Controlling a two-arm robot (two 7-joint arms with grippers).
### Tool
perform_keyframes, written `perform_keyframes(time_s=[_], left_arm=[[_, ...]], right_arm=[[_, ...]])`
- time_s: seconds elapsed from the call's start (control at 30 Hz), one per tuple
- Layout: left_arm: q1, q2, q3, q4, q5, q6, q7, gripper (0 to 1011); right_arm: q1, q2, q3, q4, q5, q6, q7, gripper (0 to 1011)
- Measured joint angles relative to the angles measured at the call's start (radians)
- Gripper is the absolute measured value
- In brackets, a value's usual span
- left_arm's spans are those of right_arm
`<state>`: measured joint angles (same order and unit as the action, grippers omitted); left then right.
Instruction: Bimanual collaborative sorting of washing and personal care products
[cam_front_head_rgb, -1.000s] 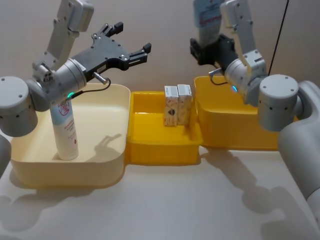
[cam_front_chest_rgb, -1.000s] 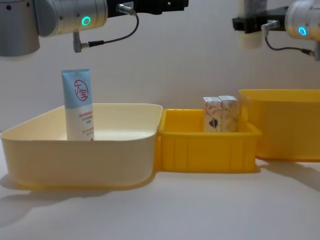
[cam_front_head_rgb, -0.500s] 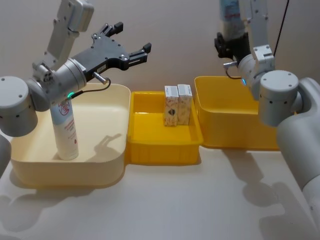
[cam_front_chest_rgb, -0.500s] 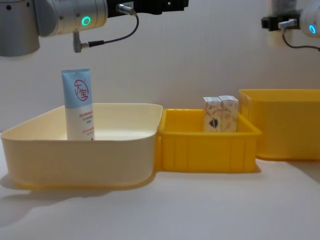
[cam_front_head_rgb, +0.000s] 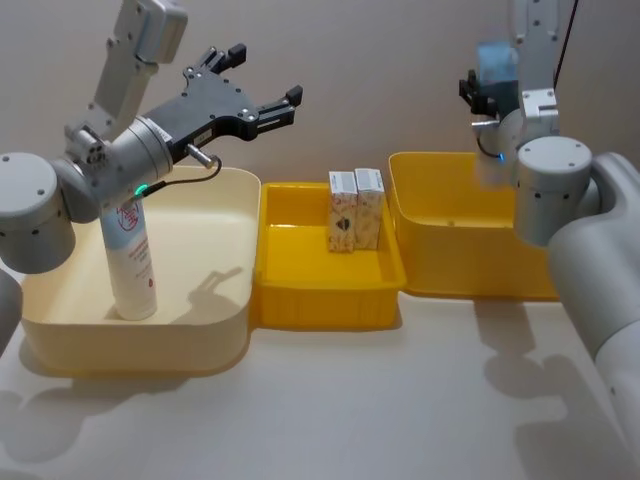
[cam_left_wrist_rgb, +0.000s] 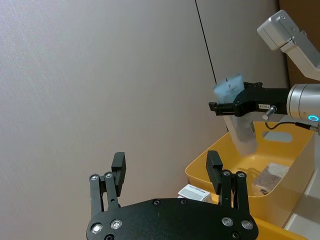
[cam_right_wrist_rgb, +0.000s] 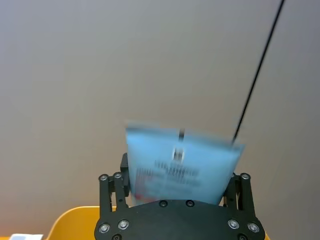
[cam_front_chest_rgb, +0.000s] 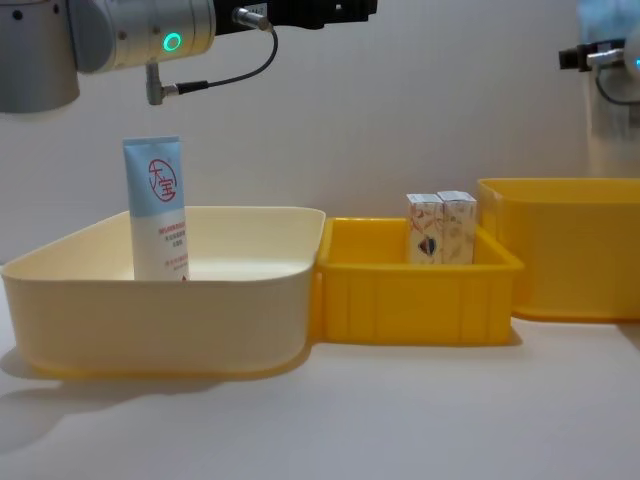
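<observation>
One pale-blue-and-white tube (cam_front_head_rgb: 131, 262) with a red round logo stands upright in the cream bin (cam_front_head_rgb: 232, 305), also seen from the side (cam_front_chest_rgb: 157, 210). Two small white cartons (cam_front_head_rgb: 355, 209) stand side by side at the back of the middle yellow bin (cam_front_head_rgb: 325, 302). My left gripper (cam_front_head_rgb: 268, 106) hangs open and empty high above the cream bin's far edge. My right gripper (cam_front_head_rgb: 490, 92) is opening around a second tube (cam_right_wrist_rgb: 180, 165), releasing it above the right yellow bin (cam_front_head_rgb: 470, 262); that tube (cam_left_wrist_rgb: 237, 125) is tilted and blurred.
Three bins stand in a row on the white table (cam_front_head_rgb: 400, 400), cream on the left and two yellow ones to its right. A small brownish packet (cam_left_wrist_rgb: 270, 174) lies inside the right yellow bin. A black cable (cam_right_wrist_rgb: 255, 75) runs down the wall behind.
My right arm has swung to the right with its tube, from above the middle bin's edge to over the right yellow bin. The left arm has stayed still.
</observation>
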<state>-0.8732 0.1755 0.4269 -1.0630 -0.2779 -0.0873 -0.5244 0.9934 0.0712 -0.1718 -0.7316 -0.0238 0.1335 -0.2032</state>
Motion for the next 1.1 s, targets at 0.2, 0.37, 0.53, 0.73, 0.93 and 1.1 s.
perform_keyframes(time_s=[0.2,0.37,0.53,0.73,0.93,1.1], left_arm=[[0.0,0.0,0.0,0.0,0.0,0.0,0.0,1000],[0.0,0.0,0.0,0.0,0.0,0.0,0.0,1000],[0.0,0.0,0.0,0.0,0.0,0.0,0.0,1000],[0.0,0.0,0.0,0.0,0.0,0.0,0.0,1000],[0.0,0.0,0.0,0.0,0.0,0.0,0.0,1000],[0.0,0.0,0.0,0.0,0.0,0.0,0.0,1000]], right_arm=[[0.019,-0.007,0.014,0.04,-0.007,-0.006,-0.041,1000],[0.027,-0.01,0.02,0.058,-0.01,-0.007,-0.059,1001],[0.032,-0.012,0.024,0.07,-0.012,-0.009,-0.071,1001],[0.037,-0.014,0.027,0.079,-0.014,-0.01,-0.082,1001],[0.039,-0.015,0.029,0.084,-0.014,-0.011,-0.086,1001],[0.041,-0.015,0.03,0.088,-0.015,-0.011,-0.091,1001]])
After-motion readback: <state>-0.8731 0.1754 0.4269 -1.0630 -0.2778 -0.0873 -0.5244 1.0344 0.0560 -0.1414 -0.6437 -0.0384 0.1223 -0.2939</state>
